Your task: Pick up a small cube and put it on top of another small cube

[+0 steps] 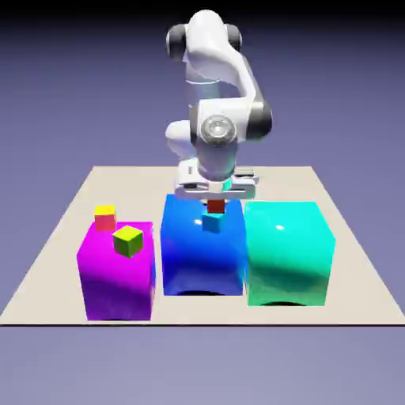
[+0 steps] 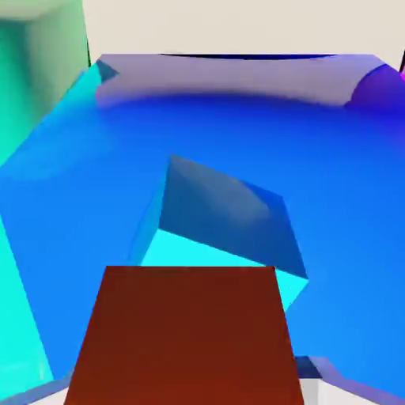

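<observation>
At the left of the exterior view a glossy magenta block (image 1: 115,273) stands on the pale, matte table (image 1: 348,237). A tiny cube with a yellow top and pink-red sides (image 1: 105,217) sits at its far left corner, and a yellow-green small cube (image 1: 128,240), turned at an angle, rests nearer the block's middle.

In the centre is a large deep-blue block (image 1: 202,257), smooth and shiny with softly rounded edges. On its top lies the tiny light-blue cube (image 1: 211,223) — flat-faced and sharp-edged. Directly above it hangs the red-sided small cube (image 1: 215,206), clamped in the gripper (image 1: 216,198) of the white arm (image 1: 213,87); the fingers press on it from both sides. Whether the red cube already touches the cyan one cannot be told from here; they appear very close, one over the other.

To the right stands a large teal block (image 1: 286,253), equally glossy, just beside the blue one.

In the hand view the teal block (image 2: 35,71) fills the upper left. The red cube (image 2: 186,336) looms large at the bottom centre, a plain matte face hiding the fingertips. Just beyond it the cyan cube (image 2: 221,229) sits rotated on the blue block's (image 2: 316,142) sheen — its upper face shaded. A sliver of magenta (image 2: 384,87) shows at the upper right.
</observation>
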